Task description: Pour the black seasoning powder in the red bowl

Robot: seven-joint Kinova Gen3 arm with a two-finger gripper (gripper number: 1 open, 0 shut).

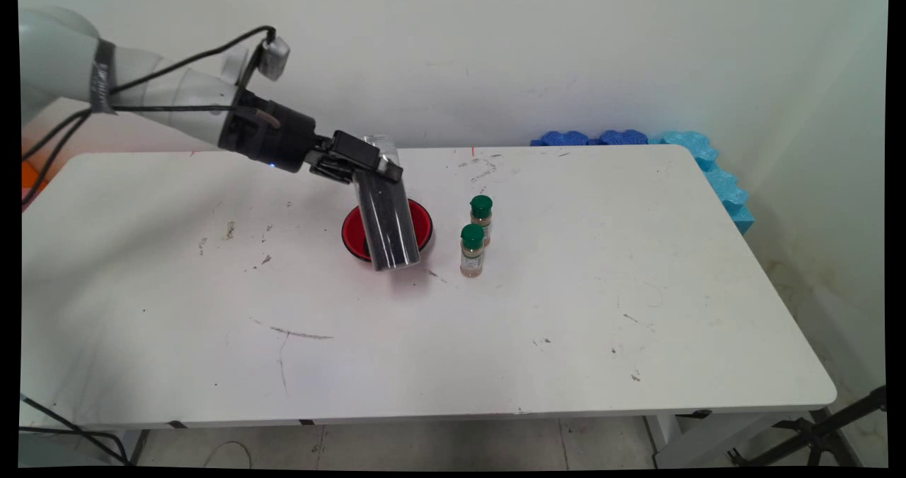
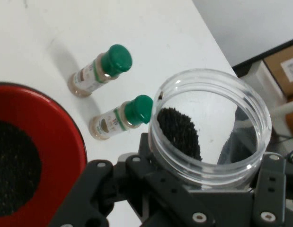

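A: While the pincer [image 1: 379, 170] hangs over the counter [image 1: 566, 308], what does it have hold of?

B: One clear plastic jar [image 1: 386, 223], clamped near its open mouth. Jar tilted, mouth up toward the pincer, base low in front of the red bowl [image 1: 422, 224]. Dark granules inside; in the hand view a dark clump [image 2: 179, 132] sits on the jar's inner wall.

A: Pincer state?

B: Closed onto the jar, fingers on either side of the rim. Nothing else in it.

A: Counts?

B: One jar. One red bowl, dark granules [image 2: 13, 165] in it. Two small spice bottles with green caps, tan powder inside. One blue foam stack [image 1: 708, 163] at the counter's far right corner.

A: Where are the bottles?

B: Both upright, just right of the bowl. Far bottle [image 1: 481, 219] and near bottle [image 1: 472, 250] stand close together, whether touching I cannot tell. Apart from the bowl.

A: Any writing?

B: Each bottle has a label band, text too small to read. No brand readable on the jar or bowl.

A: Is the jar touching the bowl?

B: Cannot tell. In the main view the jar overlaps the bowl's middle and front rim; in the hand view the bowl lies left of the jar, the bottles beyond its rim.

A: Counter surface?

B: White, scuffed, dark marks scattered.
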